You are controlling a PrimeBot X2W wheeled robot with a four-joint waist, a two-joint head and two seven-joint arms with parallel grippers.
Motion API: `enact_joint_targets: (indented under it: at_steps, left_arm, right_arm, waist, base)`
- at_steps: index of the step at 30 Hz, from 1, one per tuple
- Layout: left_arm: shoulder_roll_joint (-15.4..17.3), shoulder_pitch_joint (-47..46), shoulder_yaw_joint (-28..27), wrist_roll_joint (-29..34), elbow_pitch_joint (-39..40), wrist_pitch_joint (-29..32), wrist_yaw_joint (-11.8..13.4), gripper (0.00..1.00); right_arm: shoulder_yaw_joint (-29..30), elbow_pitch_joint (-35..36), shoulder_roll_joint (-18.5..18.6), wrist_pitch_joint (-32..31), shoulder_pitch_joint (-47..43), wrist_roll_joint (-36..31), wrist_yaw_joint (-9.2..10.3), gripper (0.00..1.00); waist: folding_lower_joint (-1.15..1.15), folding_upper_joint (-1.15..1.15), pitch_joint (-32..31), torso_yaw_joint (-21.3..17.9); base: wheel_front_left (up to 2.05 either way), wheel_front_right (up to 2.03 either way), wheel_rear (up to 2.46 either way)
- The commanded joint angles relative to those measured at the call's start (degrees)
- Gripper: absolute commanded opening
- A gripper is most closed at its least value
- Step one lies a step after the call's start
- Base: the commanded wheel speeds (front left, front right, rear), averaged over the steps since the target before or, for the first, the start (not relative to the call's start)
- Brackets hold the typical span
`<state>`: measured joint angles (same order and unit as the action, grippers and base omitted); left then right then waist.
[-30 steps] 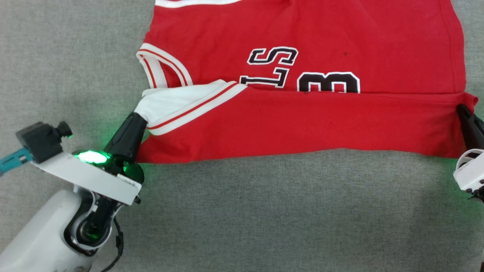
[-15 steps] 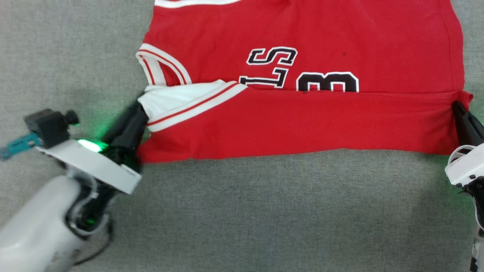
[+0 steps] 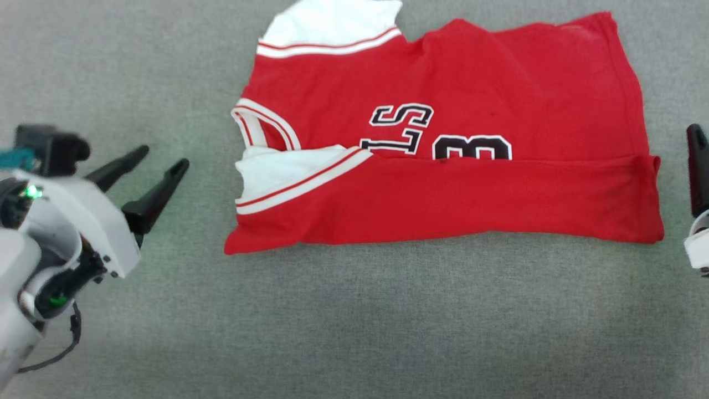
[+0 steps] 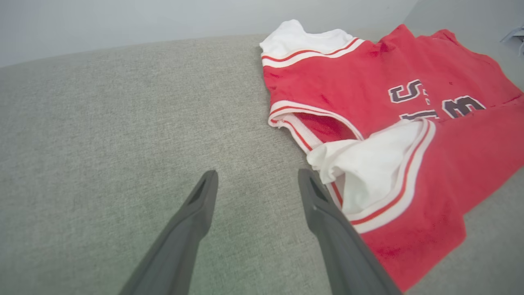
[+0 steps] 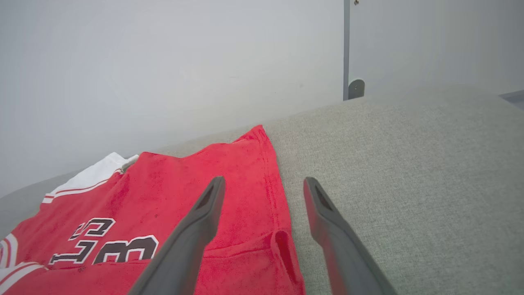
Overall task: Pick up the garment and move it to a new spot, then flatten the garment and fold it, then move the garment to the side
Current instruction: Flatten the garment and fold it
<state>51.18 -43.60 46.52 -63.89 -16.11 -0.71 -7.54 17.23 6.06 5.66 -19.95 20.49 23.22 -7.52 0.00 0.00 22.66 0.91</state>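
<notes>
The garment (image 3: pixel 443 133) is a bright red jersey with white sleeves and striped trim. It lies flat on the grey surface, its near edge folded over the black lettering. The left wrist view shows the garment (image 4: pixel 389 123) with its folded white sleeve beside that gripper's right finger. My left gripper (image 3: pixel 163 156) hovers open and empty, left of the sleeve; its fingers (image 4: pixel 196 213) are spread apart. My right gripper (image 5: pixel 262 182) is open and empty above the garment (image 5: pixel 184 213) at its right hem corner. One dark finger (image 3: pixel 697 166) shows at the head view's right edge.
The grey fabric surface (image 3: pixel 354 321) stretches wide in front of the garment and on both sides. A pale wall (image 5: pixel 163 61) rises behind the surface's far edge, with a thin vertical post (image 5: pixel 346 49) at the right.
Both grippers have let go of the garment's folded edge and pulled back outward, open. The head view has shifted, so more of the garment's far part shows.
</notes>
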Motion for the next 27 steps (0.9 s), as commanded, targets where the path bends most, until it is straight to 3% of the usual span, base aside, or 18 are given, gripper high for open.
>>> enact_joint_targets:
  at_steps: [1, 9, 12, 18, 27]
  left_arm:
    - [0.3, -1.0, 0.5, -1.1, 0.5, 2.7, 0.4, 1.0]
    - [2.9, -7.3, 5.8, -5.8, 7.6, 29.6, 3.7, 1.0]
    - [2.2, -8.2, 6.8, -8.8, 9.1, 35.9, 4.7, 1.0]
    - [1.1, -8.2, 6.7, -13.0, 9.5, 40.2, 5.8, 1.0]
    - [-1.8, -5.0, 7.2, -17.3, 6.1, 40.6, 3.8, 1.0]
  right_arm:
    - [0.1, 0.8, 0.3, -0.2, -0.4, 0.3, 0.07, 1.0]
    - [-0.9, 2.7, 0.8, -1.6, -0.8, 0.6, 0.07, 1.0]
    - [-1.4, 2.5, 0.8, -1.1, -0.6, 0.8, 0.07, 1.0]
    - [-1.8, 2.2, 0.5, -0.4, -0.1, 1.2, 0.07, 1.0]
    - [-2.2, 1.9, 0.2, -0.4, 1.2, 1.5, 0.07, 1.0]
  waist:
    - [0.0, 0.0, -2.3, 0.8]
    - [0.0, 0.0, -3.5, 0.3]
    - [0.0, 0.0, -2.8, -0.2]
    - [0.0, 0.0, -0.5, -1.9]
    - [0.0, 0.0, 2.4, -3.8]
  base:
    - [0.0, 0.0, 0.0]
    - [0.0, 0.0, 0.0]
    - [0.0, 0.0, 0.0]
    - [0.0, 0.0, 0.0]
    - [0.0, 0.0, 0.0]
